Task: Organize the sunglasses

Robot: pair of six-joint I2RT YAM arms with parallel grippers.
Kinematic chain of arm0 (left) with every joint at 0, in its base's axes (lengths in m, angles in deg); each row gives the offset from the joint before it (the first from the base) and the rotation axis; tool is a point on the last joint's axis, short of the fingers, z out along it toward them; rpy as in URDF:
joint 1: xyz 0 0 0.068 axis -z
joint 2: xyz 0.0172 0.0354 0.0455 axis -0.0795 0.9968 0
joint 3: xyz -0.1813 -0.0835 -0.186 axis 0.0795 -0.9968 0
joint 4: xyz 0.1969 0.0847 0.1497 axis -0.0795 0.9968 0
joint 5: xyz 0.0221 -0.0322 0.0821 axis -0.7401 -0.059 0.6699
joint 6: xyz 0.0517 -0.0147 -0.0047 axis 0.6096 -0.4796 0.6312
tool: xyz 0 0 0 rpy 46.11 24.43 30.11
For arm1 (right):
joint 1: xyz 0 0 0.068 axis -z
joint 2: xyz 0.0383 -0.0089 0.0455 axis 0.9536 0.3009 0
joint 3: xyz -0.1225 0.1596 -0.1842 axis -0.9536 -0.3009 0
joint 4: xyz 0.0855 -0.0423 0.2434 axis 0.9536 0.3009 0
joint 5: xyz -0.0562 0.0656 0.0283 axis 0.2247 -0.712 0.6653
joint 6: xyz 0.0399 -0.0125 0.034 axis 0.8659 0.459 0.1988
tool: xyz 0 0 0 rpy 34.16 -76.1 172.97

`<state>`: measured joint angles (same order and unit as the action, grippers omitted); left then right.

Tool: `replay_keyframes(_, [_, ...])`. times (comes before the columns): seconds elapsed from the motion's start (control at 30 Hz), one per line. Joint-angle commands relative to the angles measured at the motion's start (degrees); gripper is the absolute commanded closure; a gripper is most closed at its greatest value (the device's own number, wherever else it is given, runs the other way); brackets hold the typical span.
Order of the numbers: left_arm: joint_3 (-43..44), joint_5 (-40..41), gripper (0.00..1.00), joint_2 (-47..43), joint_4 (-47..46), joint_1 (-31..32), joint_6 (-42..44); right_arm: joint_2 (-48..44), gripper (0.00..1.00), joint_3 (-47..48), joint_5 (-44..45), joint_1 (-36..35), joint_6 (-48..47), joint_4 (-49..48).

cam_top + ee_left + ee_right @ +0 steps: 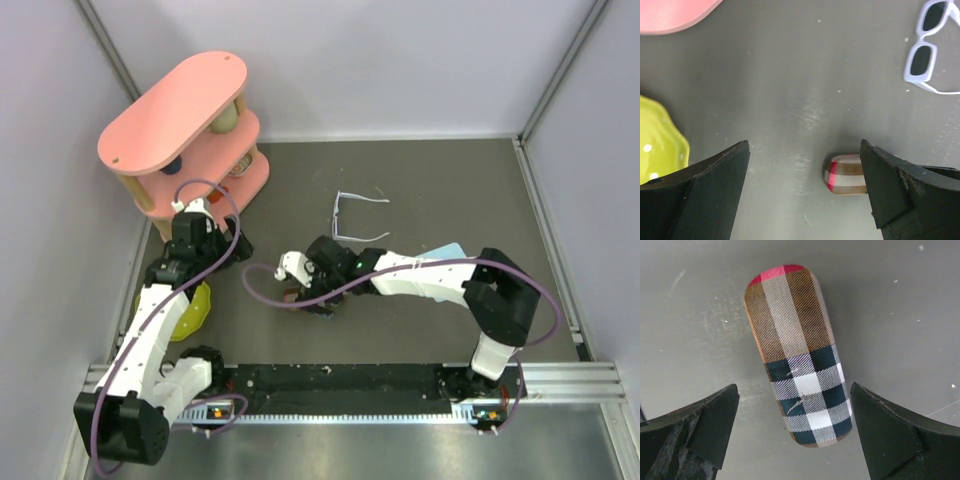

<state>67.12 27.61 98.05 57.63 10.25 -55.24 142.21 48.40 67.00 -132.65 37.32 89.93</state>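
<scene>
The sunglasses [357, 216], a thin white frame with long temple arms, lie open on the dark table behind the right arm; they also show at the upper right of the left wrist view [926, 52]. A brown plaid case [796, 347] lies closed on the table under my right gripper [795, 425], which is open, its jaws on either side of the case's near end without touching it. In the top view the right gripper [302, 290] mostly hides the case. My left gripper [805, 185] is open and empty above bare table, with one end of the case [845, 175] by its right finger.
A pink three-tier shelf [185, 110] stands at the back left. A yellow-green plate [192, 310] lies beside the left arm, seen also in the left wrist view [660, 145]. A light blue cloth [450, 250] lies partly under the right arm. Walls close in both sides.
</scene>
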Motion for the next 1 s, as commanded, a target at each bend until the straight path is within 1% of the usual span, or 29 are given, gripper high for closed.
replay_keyframes(0.0, [-0.23,6.36,0.04,0.97,3.96,-0.24,-1.81,2.59,0.08,3.02,5.27,-1.01,-4.3,-1.07])
replay_keyframes(0.13, [-0.85,6.36,0.04,1.85,4.66,-0.24,-1.72,4.61,0.08,2.31,3.51,-1.01,-5.79,-1.25])
replay_keyframes(0.37, [-1.2,11.98,0.04,2.82,7.12,-0.6,-2.77,8.13,0.11,2.49,6.32,-0.92,-6.94,-3.27])
replay_keyframes(0.43, [-0.94,12.77,0.04,3.52,8.09,-1.12,-3.03,8.74,0.18,2.75,6.93,-0.92,-6.68,-3.53])
replay_keyframes(0.47, [-0.85,13.04,0.04,3.7,8.18,-1.3,-3.04,9.1,0.24,2.93,7.28,-1.01,-5.89,-3.62])
replay_keyframes(0.53, [-0.94,12.95,0.04,4.05,8.36,-2.0,-3.21,9.54,0.32,3.02,7.38,-1.01,-5.1,-3.53])
replay_keyframes(0.57, [-0.94,12.26,0.04,4.14,8.36,-2.61,-3.3,9.36,0.39,2.75,7.38,-1.01,-4.31,-3.8])
replay_keyframes(0.63, [-0.94,11.38,0.04,4.23,8.36,-3.23,-3.65,8.31,0.49,1.53,8.59,-1.01,-3.52,-4.06])
replay_keyframes(0.67, [-0.94,10.33,0.04,4.4,8.27,-3.75,-3.74,7.79,0.58,1.17,8.69,-0.92,-3.25,-4.5])
replay_keyframes(0.73, [-0.94,9.09,0.04,4.31,8.01,-4.11,-3.74,6.21,0.67,0.21,8.61,-0.92,-2.11,-4.85])
replay_keyframes(0.77, [-1.02,8.56,0.04,4.4,7.66,-4.37,-3.83,5.59,0.74,0.03,8.52,-0.84,-1.58,-4.94])
replay_keyframes(0.83, [-0.94,6.72,0.05,4.4,7.3,-4.64,-3.65,3.75,0.78,-0.32,7.73,-0.57,0.43,-5.03])
replay_keyframes(0.87, [-0.85,6.28,0.05,4.58,7.21,-4.81,-3.74,3.13,0.84,-0.33,7.81,0.04,1.49,-4.94])
replay_keyframes(0.9, [-0.76,5.49,0.05,4.58,7.13,-4.9,-3.91,2.51,0.85,0.11,5.55,0.57,2.72,-4.51])
replay_keyframes(0.97, [-0.41,4.43,0.05,4.32,6.78,-5.25,-4.0,0.67,0.88,1.86,4.39,3.01,7.9,-2.58])
